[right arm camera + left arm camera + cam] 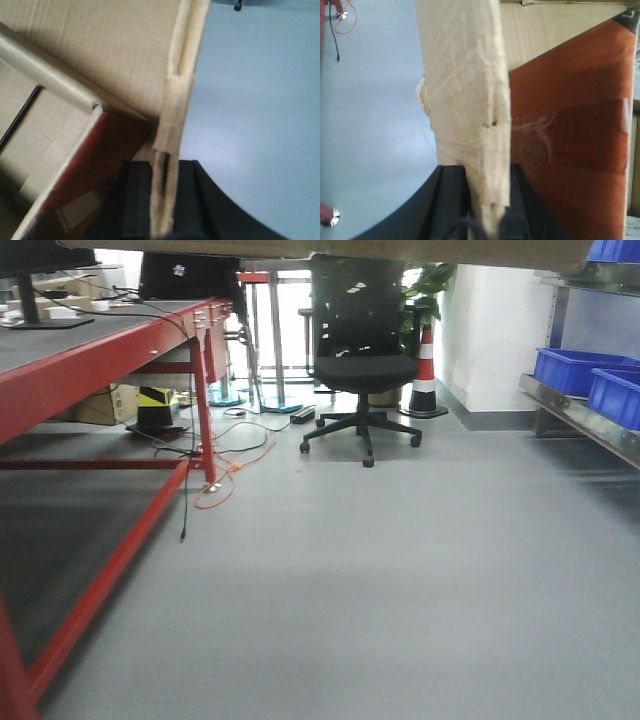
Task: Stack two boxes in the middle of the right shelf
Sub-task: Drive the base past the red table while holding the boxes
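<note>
**ITEM:** box (330, 250), 1 of 2; second not in view.

**LOCATION:** Held aloft btwn both arms over open floor (400, 590). Front view shows only its underside, a brown strip along the top edge. Not on shelf (585, 422) yet. Shelf is at far right, well apart from the load, w/ blue bins (572, 370) on the level seen. Red-framed counter (100, 355) at left.

**HOLD:** L claw (487, 212) is closed on the box's side wall, black fingers (452, 205) either side of the cardboard. R claw (162, 200) is clamped the same way on the opp. wall edge, just below a tape patch (172, 107).

**RISKS (judgement):**
- Each grip is a pinch on a thin upright wall, w/ nothing supporting underneath. Wall may buckle or tear, esp. L side where the edge is ragged, so box could sag or drop.
- If arms drift apart or together, carton skews or crumples.
- Level in sight is occupied by bins, so poss. clash on set-down. Which level is the middle one: cannot tell.
- Box hides top of front view, so approach to shelf is partly blind.

**CONDITION:** Plain brown corrugated, pale raw edges. L wall creased, chipped at outer edge, small holes. Inside is a red-brown panel (570, 150) w/ a glossy tape strip across it. R wrist view shows flaps folded inward. Prob. light but soft and worn.
</note>
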